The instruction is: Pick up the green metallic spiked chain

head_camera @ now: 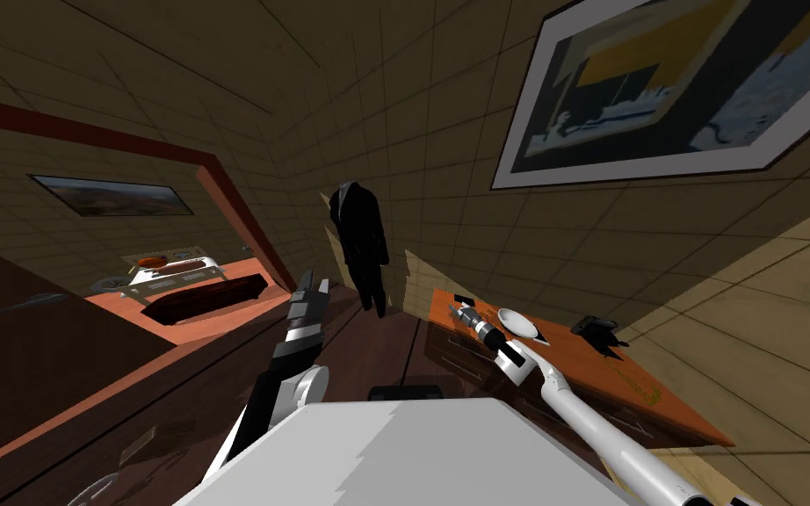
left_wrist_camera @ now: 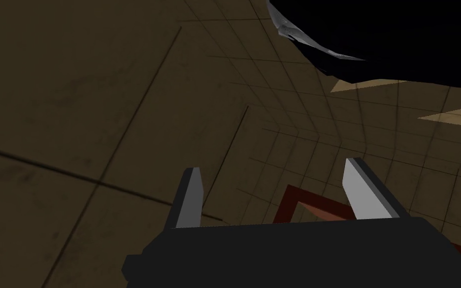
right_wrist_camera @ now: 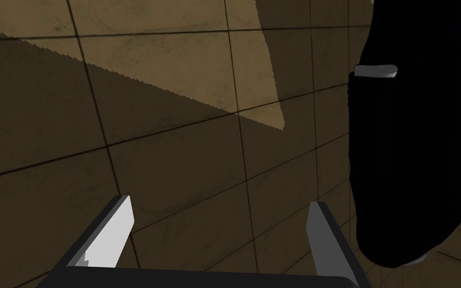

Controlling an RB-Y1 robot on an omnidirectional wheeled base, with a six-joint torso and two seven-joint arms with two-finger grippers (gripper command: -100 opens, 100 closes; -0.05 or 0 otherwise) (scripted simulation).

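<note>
Above the orange desk's corner, right pincer wide apart, empty; left pincer likewise.

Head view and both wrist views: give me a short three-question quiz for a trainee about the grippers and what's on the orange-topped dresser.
1. True or false: the right gripper is shut on the chain.
2. Multiple choice: in the head view, which thing on the dresser lies nearest the right gripper? A) white bowl B) black object C) chain
3. Fill in: the fingers of the left gripper stand ____.

Key: 1 false; 2 A; 3 open.
</note>
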